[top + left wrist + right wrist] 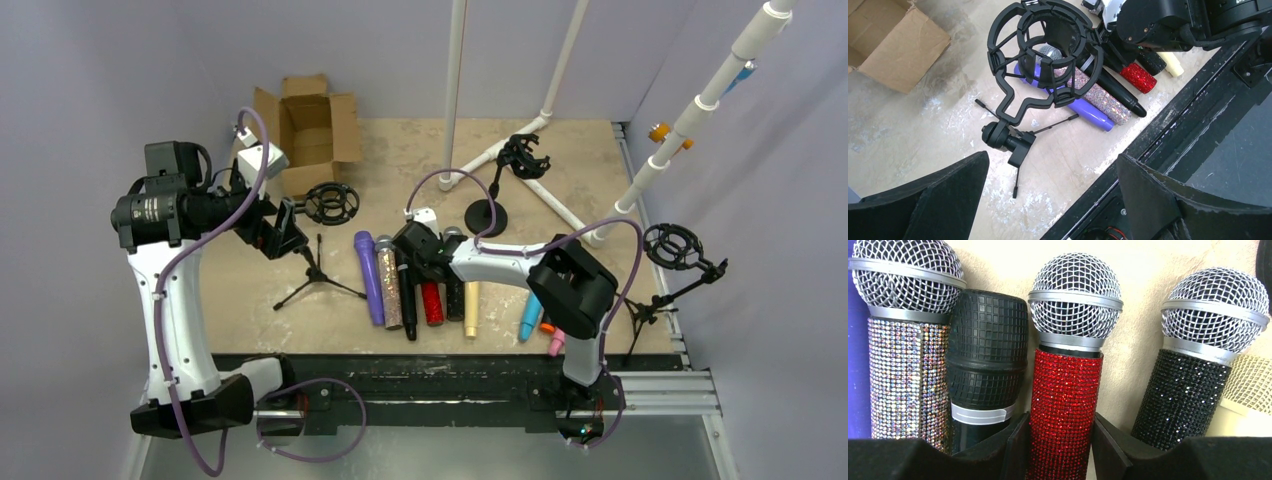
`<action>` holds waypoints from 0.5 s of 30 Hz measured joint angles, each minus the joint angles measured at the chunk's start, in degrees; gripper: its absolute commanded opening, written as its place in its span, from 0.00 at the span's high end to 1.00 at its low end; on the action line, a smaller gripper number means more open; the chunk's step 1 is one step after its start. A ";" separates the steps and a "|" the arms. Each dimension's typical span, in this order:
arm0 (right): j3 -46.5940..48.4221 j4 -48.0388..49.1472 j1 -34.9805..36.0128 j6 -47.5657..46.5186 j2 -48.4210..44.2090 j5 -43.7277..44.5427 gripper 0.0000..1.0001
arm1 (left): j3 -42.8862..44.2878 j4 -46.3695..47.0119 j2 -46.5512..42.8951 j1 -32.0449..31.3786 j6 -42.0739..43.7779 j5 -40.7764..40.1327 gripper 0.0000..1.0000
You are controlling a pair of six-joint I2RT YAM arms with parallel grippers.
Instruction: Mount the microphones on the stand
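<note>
Right gripper [1058,427] jaws flank the sparkly red microphone [1064,385] on its cylindrical handle, grip uncertain; left gripper [1052,157] jaws gape wide, empty.

- Sparkles with tiny faceted stones on the red glitter microphone [1063,405], silver glitter microphone [905,380] and black glitter microphone [1180,395]; shows silver wire mesh on their heads.
- Looks matt and rubbery, moulded in a grid, on the black microphone [985,340].
- Shines smooth on the purple microphone [1090,112].
- Reads as hard black plastic on the shock mount [1068,35].
- Appears rough, beige, scuffed white across the table [420,150].
- Shows plain brown matt card on the cardboard box [310,125].
- Shows matt black foam, frayed at the edges, on the pads [1153,195] of the left gripper [1052,159].
</note>
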 measured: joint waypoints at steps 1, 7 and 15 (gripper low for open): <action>0.00 0.00 -0.04 0.22 -0.02 -0.02 0.65 | -0.02 0.00 0.09 0.00 -0.07 -0.04 0.00; 0.13 -1.29 -0.15 0.55 -4.37 -0.15 0.83 | -0.07 0.09 1.66 0.00 -1.44 -0.35 0.00; 9.44 -2.82 -0.15 -1.03 -19.23 1.27 1.00 | 2.08 5.33 -1.05 0.00 -10.64 -2.82 0.00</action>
